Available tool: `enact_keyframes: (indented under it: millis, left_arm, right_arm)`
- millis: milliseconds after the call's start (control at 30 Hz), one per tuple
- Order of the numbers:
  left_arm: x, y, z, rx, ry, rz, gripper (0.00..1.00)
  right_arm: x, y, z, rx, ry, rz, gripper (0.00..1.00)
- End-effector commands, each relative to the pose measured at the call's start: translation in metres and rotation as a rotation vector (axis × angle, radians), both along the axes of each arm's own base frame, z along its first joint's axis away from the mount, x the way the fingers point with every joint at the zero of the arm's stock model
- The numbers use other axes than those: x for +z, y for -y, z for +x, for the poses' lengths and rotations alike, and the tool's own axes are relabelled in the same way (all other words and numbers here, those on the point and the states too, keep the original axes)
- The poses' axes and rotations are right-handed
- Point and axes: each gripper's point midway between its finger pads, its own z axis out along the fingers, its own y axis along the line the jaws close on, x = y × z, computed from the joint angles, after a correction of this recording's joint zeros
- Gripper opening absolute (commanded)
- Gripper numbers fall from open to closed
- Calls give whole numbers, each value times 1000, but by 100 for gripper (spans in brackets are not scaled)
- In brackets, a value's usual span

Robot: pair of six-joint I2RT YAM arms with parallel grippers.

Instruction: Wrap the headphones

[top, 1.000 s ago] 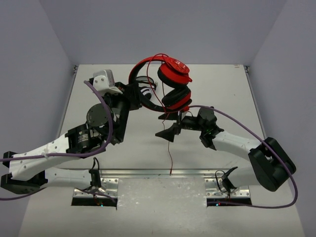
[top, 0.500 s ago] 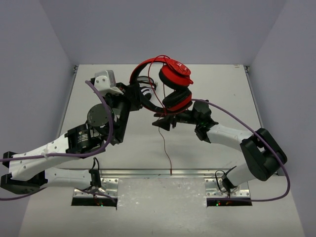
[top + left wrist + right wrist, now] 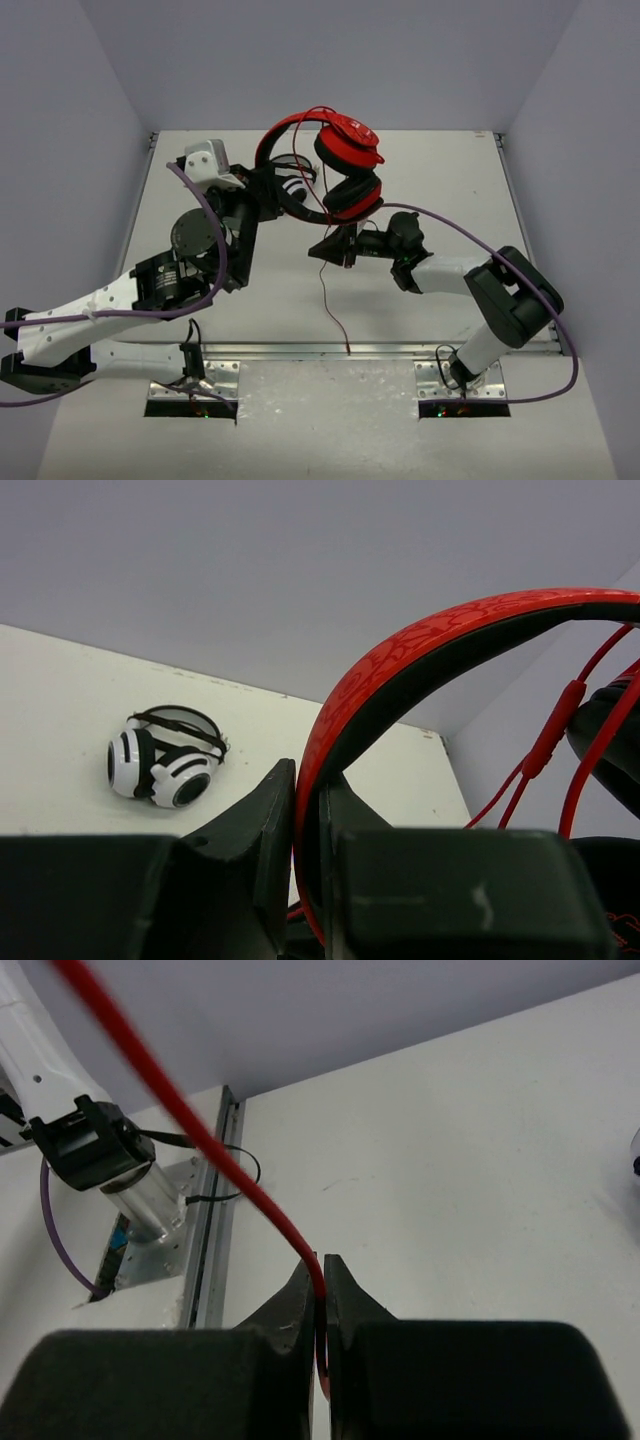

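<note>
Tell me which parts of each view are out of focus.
Top external: evenly lit, sharp, headphones crisp. Left wrist: left gripper soft up close, black-and-white headphones sharper. Right wrist: red cable blurs thick near the lens, right gripper soft.

White table [image 3: 450, 180]; black-and-white headphones [image 3: 165, 765] flat on its far half

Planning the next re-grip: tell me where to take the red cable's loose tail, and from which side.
Take the cable on the straight free stretch just past the right gripper, which pinches it now. Come from the right, probably, fingers either side of the strand: it is thin and runs clear there, and the left gripper clamps the headband.
</note>
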Motion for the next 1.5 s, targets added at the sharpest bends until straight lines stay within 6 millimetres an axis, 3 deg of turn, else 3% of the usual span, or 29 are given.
enact_keyframes:
  millis: [0,133,300,333,433,500,667,733,767,833,867,933,967,1000,1033,1067,1133,1200,1333,1400,1467]
  left_arm:
    - [45,-29,1,85,64,-183,0]
    - [44,-37,22,157,44,-169,0]
    - [40,-29,56,168,14,-170,0]
    - [36,-29,66,190,6,-153,0]
    - [32,-32,83,249,-15,-122,0]
    - [28,-36,94,269,-30,-115,0]
    - [-14,-61,134,403,-106,-12,1]
    - [-44,-80,150,456,-155,19,0]
    - [-54,-86,155,478,-171,38,0]
    - [-89,-96,162,549,-233,123,0]
    - [-105,-96,165,565,-261,138,1]
    - [-146,-95,160,552,-334,181,0]
    - [-151,-94,152,522,-329,186,0]
    - [-180,-87,150,479,-335,197,0]
    - [-186,-82,147,433,-320,197,0]
    - [-172,-70,141,369,-251,198,0]
    - [-195,-59,128,312,-253,269,0]
    - [-205,-43,114,257,-266,350,0]
    - [-247,-15,79,123,-270,472,0]
    - [-254,-3,64,51,-247,464,0]
    - [-279,-8,50,30,-272,497,0]
  right_arm:
    - [8,9,-16,-32,24,42,1]
    - [6,12,-39,-83,22,52,1]
    - [1,-3,-70,-88,42,-3,1]
    - [8,-3,-70,-105,66,2,1]
    - [3,-5,-78,-133,74,-48,1]
    - [3,-8,-92,-118,85,-88,1]
    - [6,-4,-105,-164,168,-213,1]
    - [-1,3,-107,-172,186,-293,1]
    - [13,1,-108,-181,205,-290,1]
    - [5,7,-110,-175,221,-385,1]
    - [21,4,-106,-189,263,-389,1]
    - [28,8,-102,-198,296,-436,1]
    - [31,11,-95,-221,333,-456,1]
    - [35,14,-93,-229,342,-491,1]
    - [37,16,-90,-235,359,-512,1]
    - [40,19,-85,-245,401,-543,1]
    - [46,23,-77,-262,433,-607,1]
    - [49,28,-64,-297,494,-680,1]
    - [76,38,-41,-375,613,-765,1]
    - [89,44,-31,-426,657,-788,1]
    - [98,50,-25,-463,680,-794,1]
